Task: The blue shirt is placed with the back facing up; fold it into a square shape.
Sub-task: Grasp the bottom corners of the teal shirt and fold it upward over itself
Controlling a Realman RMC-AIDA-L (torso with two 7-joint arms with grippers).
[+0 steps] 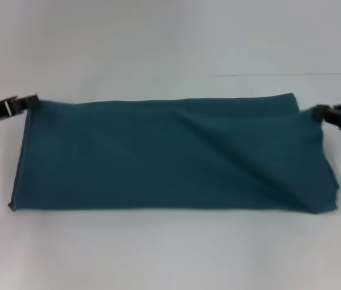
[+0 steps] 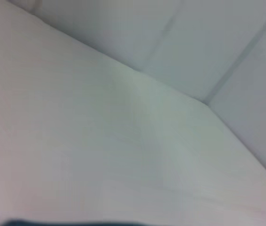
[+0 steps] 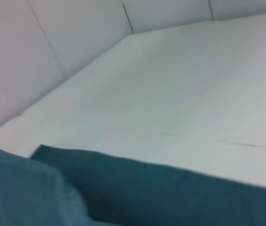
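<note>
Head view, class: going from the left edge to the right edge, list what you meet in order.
left gripper → blue shirt, folded into a long band on the white table → right gripper.

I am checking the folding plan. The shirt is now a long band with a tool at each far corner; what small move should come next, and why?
Probably the right tool should carry its corner back a little, to line up with the far edge. The blue shirt is a long band with its far corners held up off the table, and halving its length would bring it near a square. A diagonal crease already rises from the near right corner.
</note>
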